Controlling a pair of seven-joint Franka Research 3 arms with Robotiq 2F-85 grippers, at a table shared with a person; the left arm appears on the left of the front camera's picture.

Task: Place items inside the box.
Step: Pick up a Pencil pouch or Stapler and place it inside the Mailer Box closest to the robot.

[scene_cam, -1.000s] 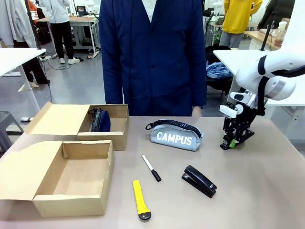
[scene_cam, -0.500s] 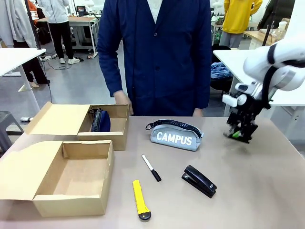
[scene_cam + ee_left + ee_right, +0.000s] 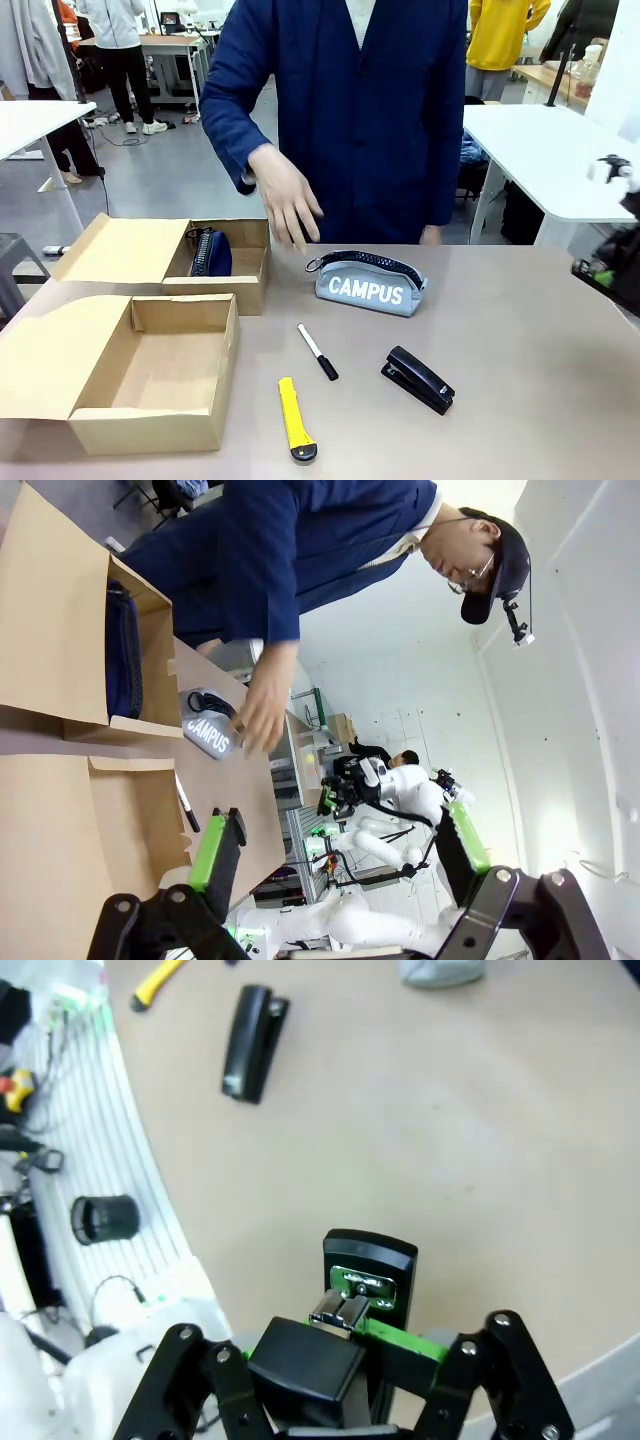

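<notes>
The grey "CAMPUS" pouch (image 3: 370, 286) lies at mid-table, and a person's hand (image 3: 285, 210) hovers just above its left end. Nearer me, the black stapler (image 3: 418, 379) rests on the table to the right. The larger box (image 3: 150, 372) stands open at the front left, nothing inside, its flap folded out leftward. My right gripper (image 3: 604, 270) hangs at the far right edge, well away from both items. In its wrist view it (image 3: 368, 1260) is shut on a black object with silver metal parts, above bare table, the stapler (image 3: 253, 1042) far ahead. My left gripper (image 3: 340, 845) is open, holding nothing.
A smaller cardboard box (image 3: 225, 262) behind the large one holds a dark blue pouch (image 3: 212, 254). A white marker (image 3: 318, 351) and a yellow utility knife (image 3: 295, 420) lie between the box and the stapler. The person stands at the far edge.
My right gripper has shut, lifted off the table and swung right to the picture's edge. The person's hand has come forward over the table above the pouch.
</notes>
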